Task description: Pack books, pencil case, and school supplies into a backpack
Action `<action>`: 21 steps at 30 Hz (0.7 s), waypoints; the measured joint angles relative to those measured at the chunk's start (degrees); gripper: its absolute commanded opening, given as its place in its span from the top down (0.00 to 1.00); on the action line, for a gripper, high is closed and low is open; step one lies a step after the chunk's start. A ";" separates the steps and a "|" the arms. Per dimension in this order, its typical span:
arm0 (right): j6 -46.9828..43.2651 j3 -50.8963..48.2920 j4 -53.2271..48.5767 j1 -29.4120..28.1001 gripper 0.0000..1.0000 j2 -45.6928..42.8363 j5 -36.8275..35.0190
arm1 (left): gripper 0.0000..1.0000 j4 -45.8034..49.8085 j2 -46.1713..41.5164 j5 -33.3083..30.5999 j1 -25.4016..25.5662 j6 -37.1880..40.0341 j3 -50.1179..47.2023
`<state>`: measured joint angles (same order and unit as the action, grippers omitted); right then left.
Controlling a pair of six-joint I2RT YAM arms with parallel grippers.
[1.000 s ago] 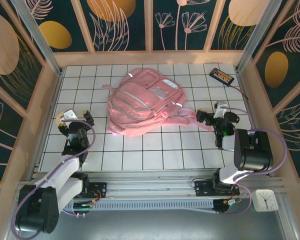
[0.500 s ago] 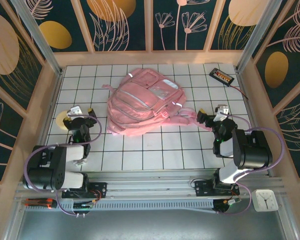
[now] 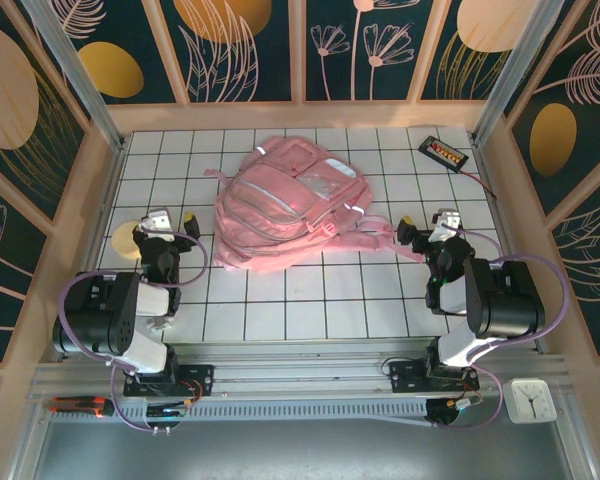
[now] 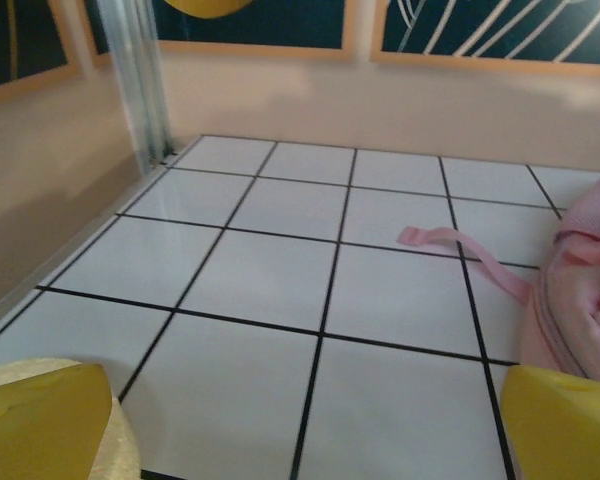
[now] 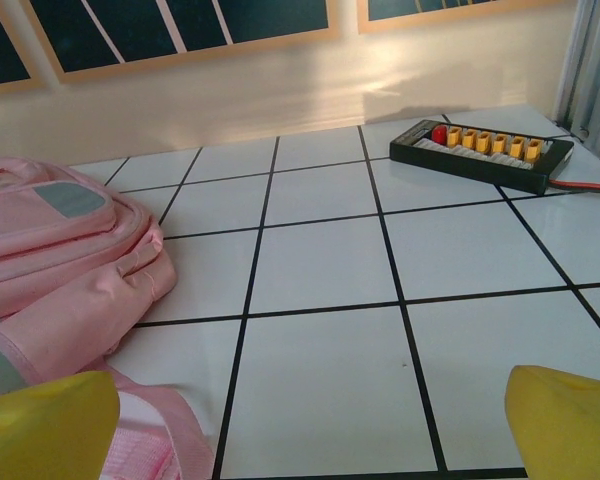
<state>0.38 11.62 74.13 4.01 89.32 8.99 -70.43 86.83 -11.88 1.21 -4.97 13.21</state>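
Backpack lies flat mid-desk, straps trailing. Left end effector sits near its left side, jaws spread wide, holding nothing. Right end effector sits beside a strap, equally wide, empty. Black gadget lies in the far right corner.

Top view high above the backpack, looking down, wrist views low either side of it, facing away, each sharing its edge.

The backpack is bright pink with silver-grey trim. The surface is white with a black grid. At upper right, a black gadget bears orange-yellow and red marks. Wall panels are dark navy with gold ovals and pale leaf outlines.
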 measured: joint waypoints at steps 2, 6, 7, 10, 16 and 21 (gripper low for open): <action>0.00 0.00 0.00 0.00 0.01 0.00 0.02 | 0.01 -0.76 0.00 -0.83 -0.15 -0.17 -0.28; 0.00 0.00 0.02 0.00 0.01 0.00 0.02 | 0.01 -1.51 0.00 -1.42 -0.15 -0.26 -0.74; 0.00 0.00 0.02 0.00 0.01 0.00 0.00 | 0.01 -1.64 0.00 -1.53 -0.15 -0.28 -0.81; -0.02 0.00 0.02 0.00 0.01 0.00 0.00 | 0.01 -1.92 0.00 -1.70 -0.15 -0.44 -0.87; -0.02 0.00 0.02 -0.07 0.01 0.00 -0.15 | 0.01 -2.62 0.00 -2.05 -0.15 -0.46 -0.90; -0.02 0.00 0.02 -0.07 0.01 0.00 -0.20 | 0.01 -2.67 0.00 -2.08 -0.15 -0.46 -0.90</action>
